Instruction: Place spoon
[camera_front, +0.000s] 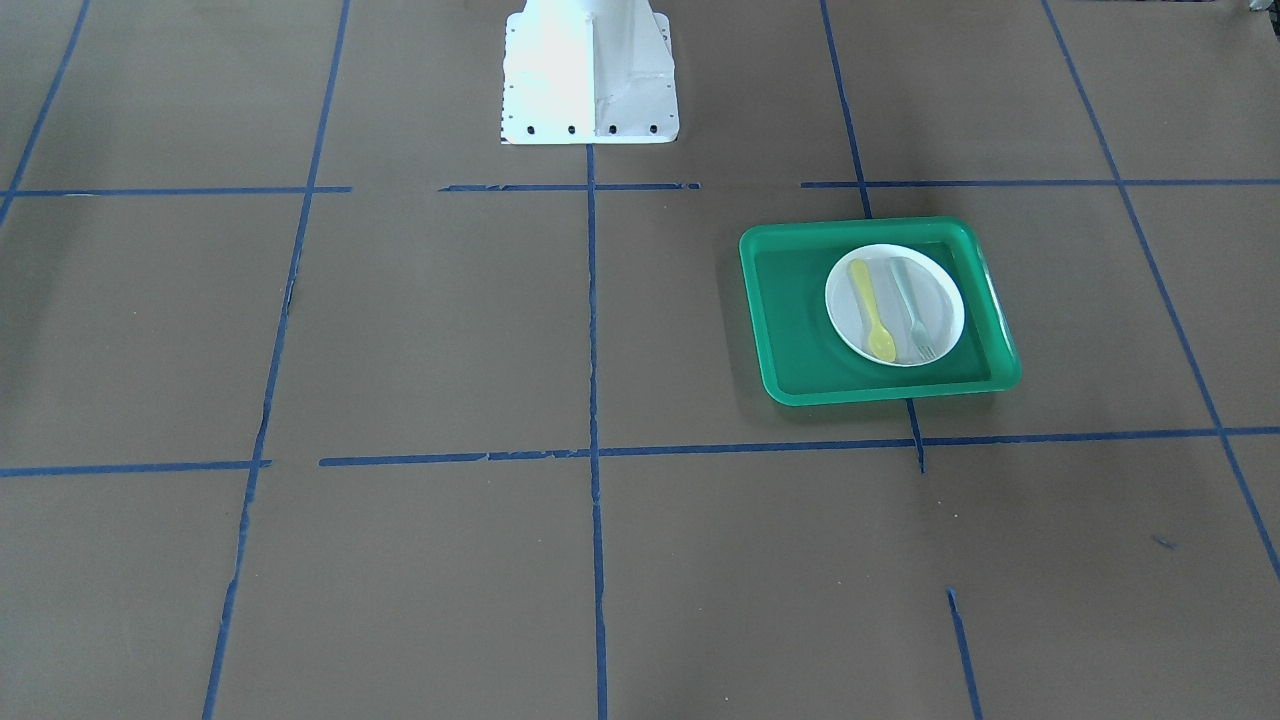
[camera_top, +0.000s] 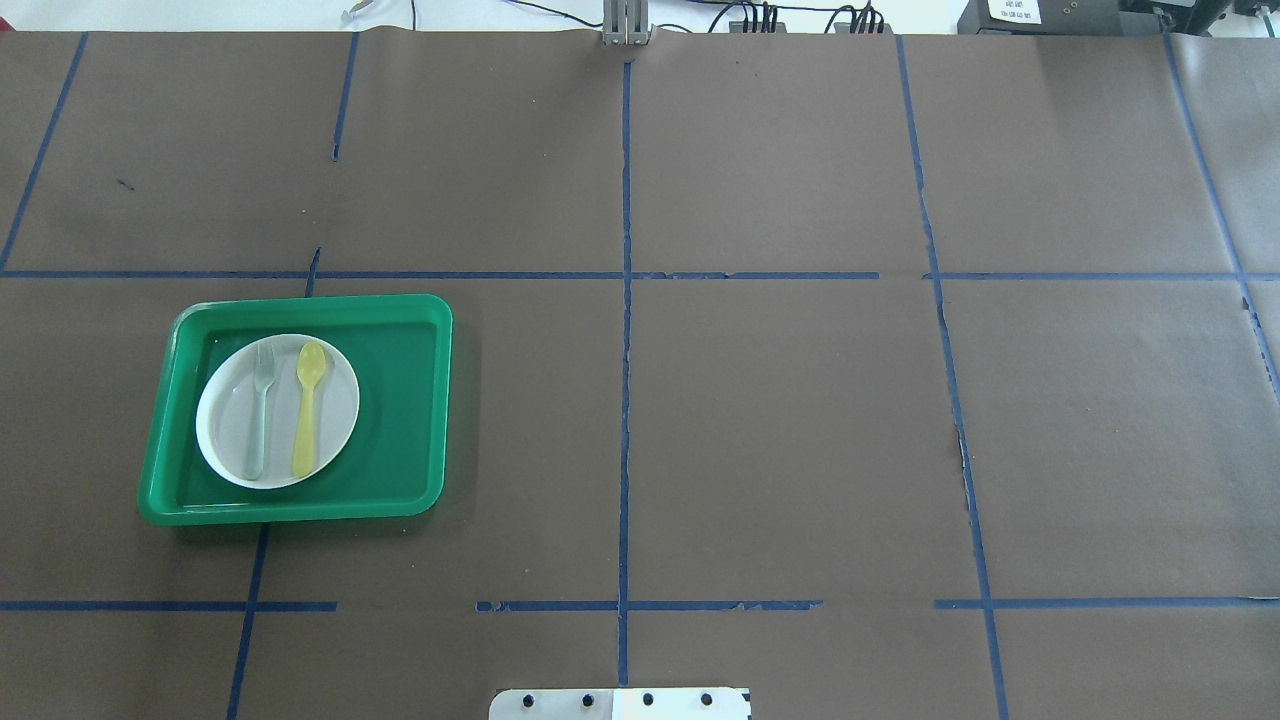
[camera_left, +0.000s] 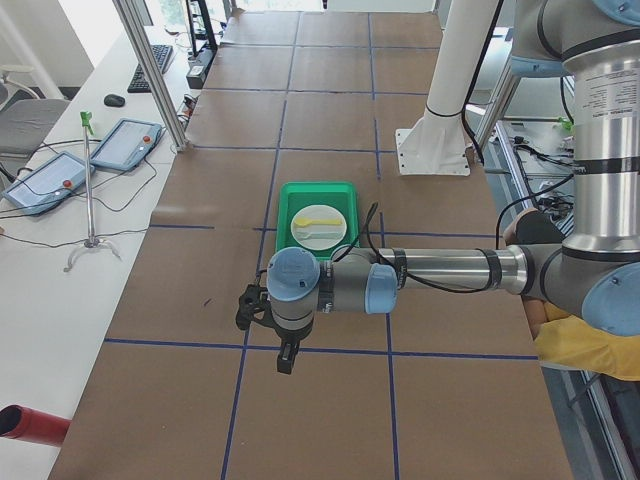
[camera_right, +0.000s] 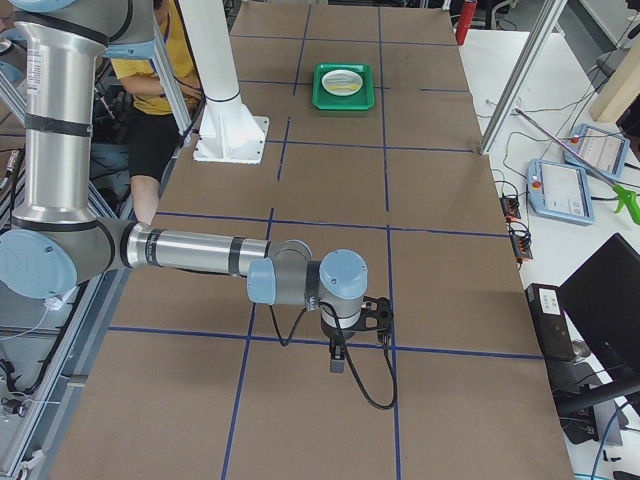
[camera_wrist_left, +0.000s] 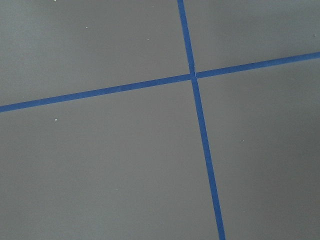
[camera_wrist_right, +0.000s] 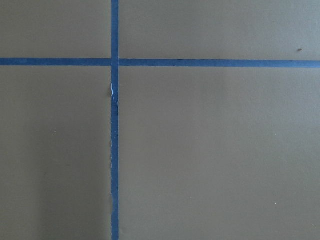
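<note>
The pale-yellow spoon lies flat on a white plate, next to a grey-green fork. The plate sits in a green tray. In the overhead view the spoon is on the plate's right half, and the tray is at the table's left. My left gripper shows only in the exterior left view, above the table short of the tray. My right gripper shows only in the exterior right view, far from the tray. I cannot tell whether either is open or shut.
The table is brown paper with a grid of blue tape lines. The robot's white base stands at the table's edge. Both wrist views show only paper and tape. A person in yellow sits beside the robot.
</note>
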